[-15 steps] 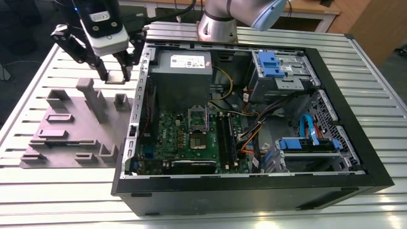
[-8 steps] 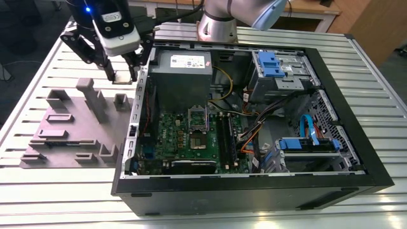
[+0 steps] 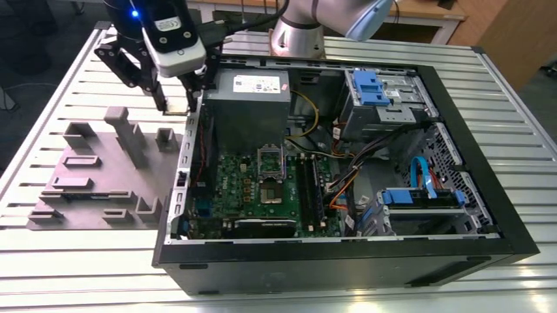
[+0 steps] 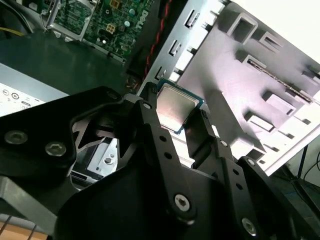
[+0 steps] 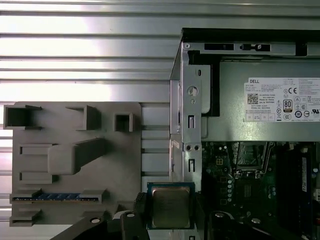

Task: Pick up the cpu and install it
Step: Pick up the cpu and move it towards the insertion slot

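- Hand (image 4: 176, 109): clenched on the cpu (image 5: 170, 205); the two black fingers (image 4: 150, 120) pinch opposite edges of the chip, and its pale metal top faces up toward the wrist.
- Cpu: lifted clear, touching nothing but the fingers. It looks level in the first wrist view and should be held that way, since a tilt would probably let it slip in so narrow a pinch.
- Directly beneath the hand: the upright side wall of the computer case (image 5: 190, 100). Judged from this, the carry needs enough height to pass over the rim without a knock.
- To one side of the hand, lower down: the grey fixture tray (image 3: 96, 176) on the slatted tabletop (image 3: 52, 98).
- To the other side, inside the case: the power supply (image 3: 252, 91), then the motherboard (image 3: 252, 189) with its socket frame (image 3: 271, 163), well apart from the hand.
- Good practice for this step: slow travel, constant squeeze, chip edges kept square to the socket frame.
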`<state>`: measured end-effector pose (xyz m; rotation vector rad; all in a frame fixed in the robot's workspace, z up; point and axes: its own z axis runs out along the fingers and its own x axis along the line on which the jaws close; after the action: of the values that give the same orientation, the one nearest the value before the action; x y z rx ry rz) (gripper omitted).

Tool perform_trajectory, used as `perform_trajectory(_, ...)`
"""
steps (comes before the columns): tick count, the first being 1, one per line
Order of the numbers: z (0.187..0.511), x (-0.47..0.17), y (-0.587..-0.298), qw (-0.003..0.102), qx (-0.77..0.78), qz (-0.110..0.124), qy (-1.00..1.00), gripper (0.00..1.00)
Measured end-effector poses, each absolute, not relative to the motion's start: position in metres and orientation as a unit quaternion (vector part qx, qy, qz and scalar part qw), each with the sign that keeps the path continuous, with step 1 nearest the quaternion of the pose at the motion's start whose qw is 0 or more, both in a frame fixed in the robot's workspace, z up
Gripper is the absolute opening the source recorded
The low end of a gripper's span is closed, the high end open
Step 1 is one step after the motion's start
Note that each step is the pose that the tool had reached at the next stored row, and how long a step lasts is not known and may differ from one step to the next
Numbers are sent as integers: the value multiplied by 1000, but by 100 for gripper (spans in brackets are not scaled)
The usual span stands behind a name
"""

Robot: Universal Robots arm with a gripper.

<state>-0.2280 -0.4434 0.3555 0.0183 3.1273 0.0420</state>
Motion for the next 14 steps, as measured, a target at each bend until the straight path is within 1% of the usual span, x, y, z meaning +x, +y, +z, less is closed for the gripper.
perform_trajectory(14,356,-200,-443,7,6,13,1000,47)
